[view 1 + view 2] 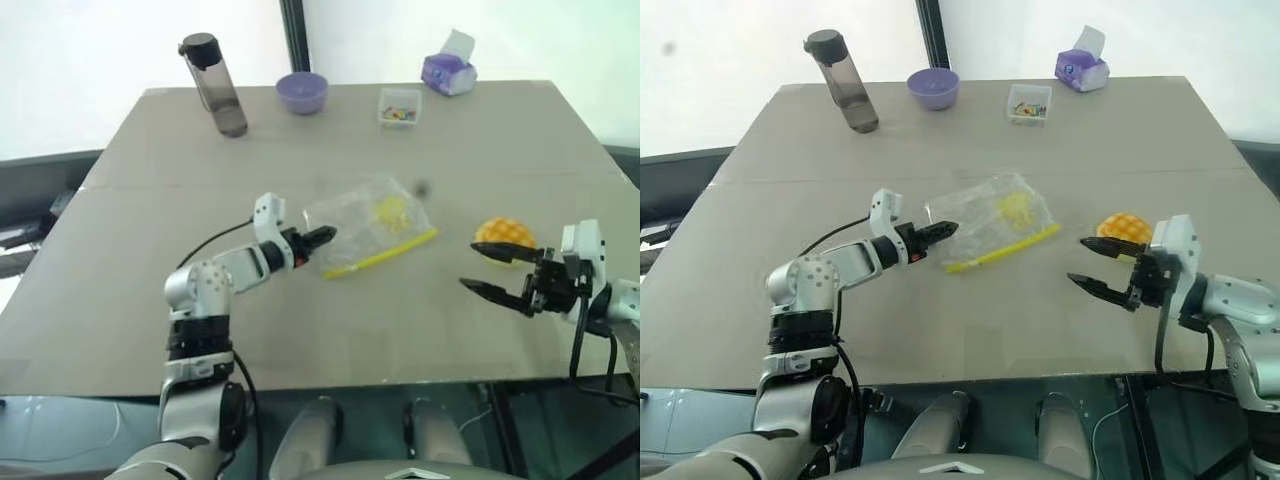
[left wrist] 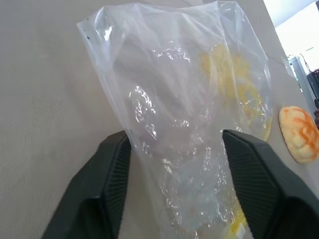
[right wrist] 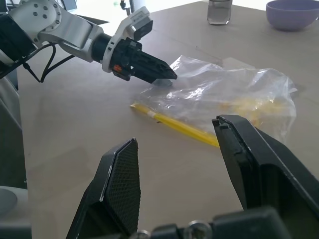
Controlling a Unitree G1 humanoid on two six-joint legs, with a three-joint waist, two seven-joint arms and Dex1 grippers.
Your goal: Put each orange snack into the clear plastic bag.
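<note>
Grippers first, since they're closest: the right gripper [image 1: 498, 272] hangs over the near right part of the grey-brown table [image 1: 150, 300] with its two black fingers spread apart and nothing between them. Just past its fingertips, a touch further out, sits the round orange-yellow bun with the criss-cross top [image 1: 504, 236], on the table and not touched by anything.

Over to the left of that, the left gripper [image 1: 322, 237] points at the near corner of the crinkly clear plastic bag with the yellow seal strip [image 1: 372, 225]. In the left wrist view the film runs between both its fingers [image 2: 112, 169] with the pads still apart and closing, so it hasn't got the bag pinched yet. The bag lies flat on the table between the two grippers, seal strip on the near side.

Way beyond both grippers, along the far edge: a dark see-through bottle [image 1: 214, 85], a purple bowl [image 1: 302, 93], a small clear box of colourful bits [image 1: 399, 107] and a purple tissue pack [image 1: 448, 70].
</note>
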